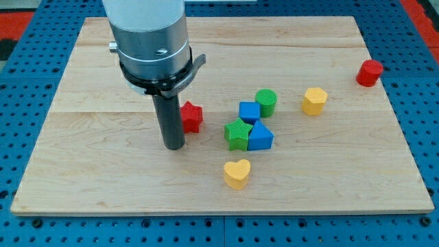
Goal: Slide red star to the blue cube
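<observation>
Yellow heart (237,173): nearest the camera, alone toward the board's bottom edge, below the central cluster and apart from it.

Board (103,185): pale wood, lying on a blue pegged bench.

Rod tip (174,146): planted on the board left of centre, just to the left of the red star and a shade nearer the bottom edge. The rod has no jaws and holds nothing; it can only push.

Red star (191,116): just beside the rod on its right flank, close enough that contact cannot be ruled in or out.

Blue cube (249,112): to the right of the star, roughly level with it, bare wood between the two.

Key relation: rod, star and cube stand nearly in a row from left to right, the star in the middle. A push toward the right edge looks the likely course, though the tip sits slightly low of the star's centre, which may send it drifting toward the top edge.

Cluster: green cylinder (266,101) just beside the cube on its upper right; green block (236,133) and blue triangular block (260,136) below it.

Outliers: yellow block (314,101) further right; red cylinder (369,73) near the right edge.
</observation>
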